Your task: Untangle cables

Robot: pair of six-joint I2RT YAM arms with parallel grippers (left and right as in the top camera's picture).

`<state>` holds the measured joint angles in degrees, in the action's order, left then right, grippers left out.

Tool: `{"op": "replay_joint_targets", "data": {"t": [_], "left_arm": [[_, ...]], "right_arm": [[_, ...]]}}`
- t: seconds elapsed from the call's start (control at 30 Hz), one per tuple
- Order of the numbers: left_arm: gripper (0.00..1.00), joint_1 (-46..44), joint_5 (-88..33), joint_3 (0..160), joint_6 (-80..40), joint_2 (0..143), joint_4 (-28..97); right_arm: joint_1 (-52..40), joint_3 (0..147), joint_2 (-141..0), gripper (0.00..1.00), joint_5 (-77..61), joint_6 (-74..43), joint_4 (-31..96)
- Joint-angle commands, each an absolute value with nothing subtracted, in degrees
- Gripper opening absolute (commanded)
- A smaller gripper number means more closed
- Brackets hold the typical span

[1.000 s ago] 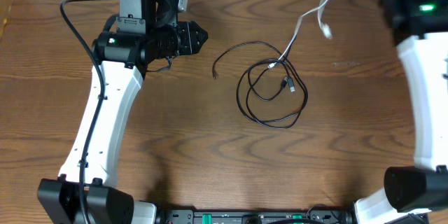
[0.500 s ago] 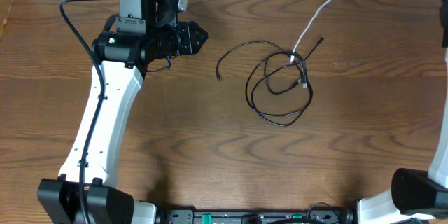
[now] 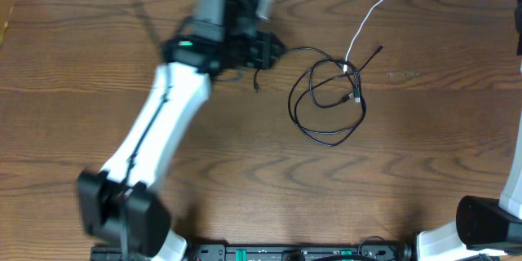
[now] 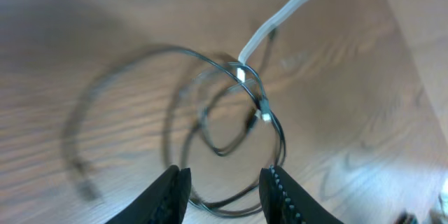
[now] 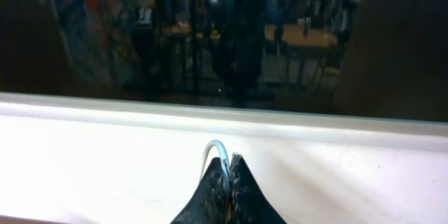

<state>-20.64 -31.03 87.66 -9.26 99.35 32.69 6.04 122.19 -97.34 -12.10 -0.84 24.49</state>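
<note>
White cable [image 3: 371, 12] runs nearly straight from the far edge of the table [image 3: 245, 179], right of centre, down to the black cable [image 3: 326, 106]. The black cable's loose coil lies right of centre, nearer the far edge. Right jaws are closed on the white cable partway along, beyond that edge. We judge this is to draw it out of the coil where the two cross. Left jaws stand open just left of the coil, facing it, likely to pin the black cable. Left arm [image 3: 163, 122] is blurred.
</note>
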Motion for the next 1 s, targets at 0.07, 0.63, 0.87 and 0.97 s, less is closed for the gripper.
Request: {"op": "replay_joint_targets", "data": {"t": [0.07, 0.63, 0.87, 0.97], "left_arm": [[0.47, -24.71, -30.81, 87.0, -11.4, 108.68, 26.52], [0.66, -27.81, -16.95, 87.0, -11.2, 126.15, 10.81], [0.65, -28.75, -9.87, 87.0, -11.2, 128.01, 10.59], [0.61, -29.43, -9.47, 87.0, -10.98, 129.58, 10.57]], "right_arm": [[6.2, 123.31, -96.68, 0.01, -12.6, -1.65, 26.72], [6.24, 123.26, -96.71, 0.01, -12.62, -1.65, 32.27], [6.24, 122.72, -96.88, 0.01, -12.6, -0.23, 34.48], [6.35, 122.72, -96.9, 0.01, -12.6, -0.12, 35.24]]}}
